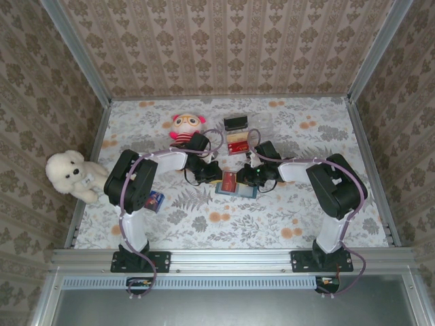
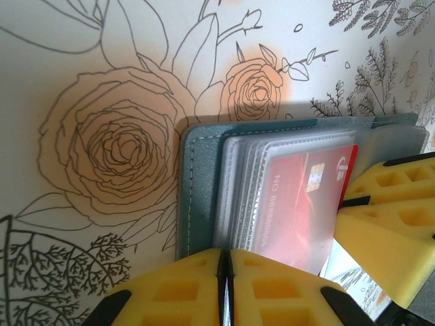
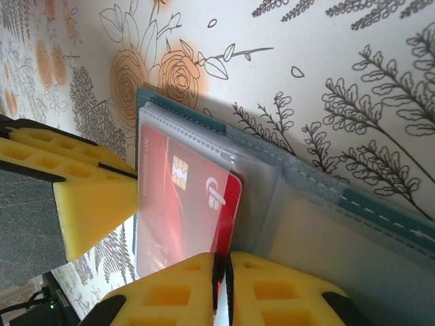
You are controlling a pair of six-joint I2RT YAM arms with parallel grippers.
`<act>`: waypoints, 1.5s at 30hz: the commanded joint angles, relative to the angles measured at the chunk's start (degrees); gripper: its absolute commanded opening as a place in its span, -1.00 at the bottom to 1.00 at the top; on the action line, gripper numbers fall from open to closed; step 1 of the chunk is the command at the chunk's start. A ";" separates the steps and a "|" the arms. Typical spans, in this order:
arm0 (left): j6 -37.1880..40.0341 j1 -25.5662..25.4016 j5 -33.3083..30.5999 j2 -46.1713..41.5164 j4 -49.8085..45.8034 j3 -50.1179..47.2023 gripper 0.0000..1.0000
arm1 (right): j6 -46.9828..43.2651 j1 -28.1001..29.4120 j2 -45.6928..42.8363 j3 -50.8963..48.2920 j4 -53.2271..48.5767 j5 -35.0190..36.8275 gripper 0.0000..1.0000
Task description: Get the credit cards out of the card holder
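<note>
1. Top external view: the card holder (image 1: 236, 189) lies open on the table (image 1: 306, 217) between both arms.
2. Left jaws, closed, pin the holder's sleeves (image 2: 234, 204). Right jaws, closed, pinch the red card (image 3: 183, 204).
3. Step: extraction. The card sits partly out of its sleeve.
4. Next: a straight pull, with the holder kept flat.

"What closes the place in?"

"Papered walls (image 1: 231, 47) on three sides, beige with brownish floral stripes running up them, and bare aluminium posts (image 1: 76, 53) in the two far corners."

"And down below?"

"A table under a pale cloth (image 1: 285, 217) printed with grey leaves and orange roses, with a metal rail (image 1: 231, 259) along its near edge. The light is soft and even, the shadows faint."
</note>
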 commanded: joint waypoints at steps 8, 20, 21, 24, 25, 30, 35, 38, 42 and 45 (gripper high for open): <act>0.38 0.36 -2.53 1.74 -2.20 -3.05 -0.76 | 1.72 -0.08 0.45 -0.05 0.42 -1.64 -0.90; 0.29 1.18 -2.46 1.27 -1.66 -3.90 -0.77 | -0.86 -1.55 -2.82 -1.00 -7.29 1.11 -0.89; 0.29 1.16 -2.44 1.27 -1.67 -3.78 -0.78 | -0.86 -1.51 -2.65 -0.69 -8.01 1.65 -0.88; 0.17 1.16 -2.40 0.98 -1.51 -3.41 -0.77 | -0.47 -1.54 -2.67 -0.68 -7.75 1.99 -0.85; 0.15 1.16 -2.24 0.78 -1.49 -3.29 -0.77 | -0.27 -1.50 -2.62 -0.71 -7.44 1.74 -0.84; 0.27 1.06 -1.72 -1.95 -1.61 -2.18 -0.76 | 2.81 -1.29 -3.84 -2.10 -2.50 0.21 -0.66; 0.55 0.64 -4.39 -6.04 -4.44 -0.62 -0.76 | 4.93 -1.04 -6.52 -3.14 -1.70 2.33 -0.56; 0.82 0.03 -3.94 -6.29 -5.62 0.45 -0.76 | 5.82 -0.11 -7.07 -3.47 -0.77 3.42 -0.49; 0.66 -1.19 -0.62 -4.46 -3.59 1.31 -0.78 | 8.29 1.13 -5.34 -3.65 2.63 3.20 -0.44; 0.60 -1.92 -0.78 -2.85 -3.34 2.55 -0.79 | 9.02 1.34 -3.93 -3.02 1.92 4.14 -0.44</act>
